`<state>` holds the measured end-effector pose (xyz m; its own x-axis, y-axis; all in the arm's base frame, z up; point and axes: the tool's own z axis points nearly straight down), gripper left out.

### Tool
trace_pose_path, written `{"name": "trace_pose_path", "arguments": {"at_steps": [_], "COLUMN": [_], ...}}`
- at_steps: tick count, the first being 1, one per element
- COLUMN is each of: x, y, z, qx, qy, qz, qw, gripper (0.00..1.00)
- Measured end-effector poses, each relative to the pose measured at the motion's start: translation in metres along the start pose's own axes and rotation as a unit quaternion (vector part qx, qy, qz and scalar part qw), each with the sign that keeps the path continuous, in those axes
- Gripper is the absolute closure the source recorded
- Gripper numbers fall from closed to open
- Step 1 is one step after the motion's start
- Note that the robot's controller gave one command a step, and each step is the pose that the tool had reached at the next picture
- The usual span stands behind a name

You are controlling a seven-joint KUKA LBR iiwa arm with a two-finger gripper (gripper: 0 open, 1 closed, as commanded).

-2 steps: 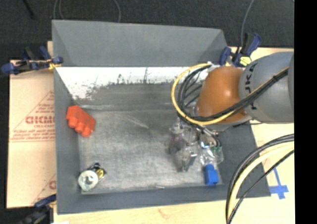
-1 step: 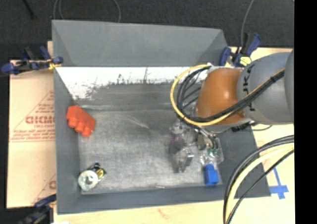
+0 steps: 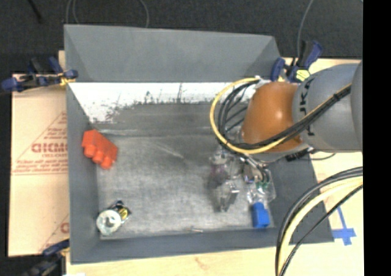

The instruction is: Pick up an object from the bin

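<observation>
Grey metal bin (image 3: 165, 189), contents and status. Item one, left side, towards the middle of the left wall: an orange-red lumpy block (image 3: 98, 148), lying loose on the floor, untouched. Item two, near-left corner: a small round silvery piece (image 3: 110, 220) with a dark and yellow bit at its upper edge, also untouched. Middle of the floor: bare. Item three, right of centre: the pincer (image 3: 225, 192), set low over the floor beneath the arm's orange cover (image 3: 272, 116) and its looped cables; whether it is open or closed cannot be told, and nothing can be made out in its hold. Item four, just beside the pincer on its right, by the near-right corner: a small blue block (image 3: 260, 214), resting on the floor, the nearest thing to the pincer and the likeliest candidate. Status, as judged: approach made, pincer down in the bin; grasp not confirmed, lift not yet done.
</observation>
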<state>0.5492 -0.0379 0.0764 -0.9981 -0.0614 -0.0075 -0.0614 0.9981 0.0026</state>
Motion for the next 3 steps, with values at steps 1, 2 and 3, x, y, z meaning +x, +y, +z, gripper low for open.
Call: {"name": "trace_pose_path", "arguments": {"at_steps": [1, 2, 3], "x": [-0.003, -0.006, -0.007], "y": [0.000, -0.001, -0.002], "z": [-0.002, -0.064, -0.083], "qx": [0.001, 0.002, 0.002], "qy": [-0.0045, -0.0016, 0.0003], "qz": [0.000, 0.000, 0.001], "qw": [1.0000, 1.0000, 1.0000], "gripper": [1.00, 1.00, 1.00]}}
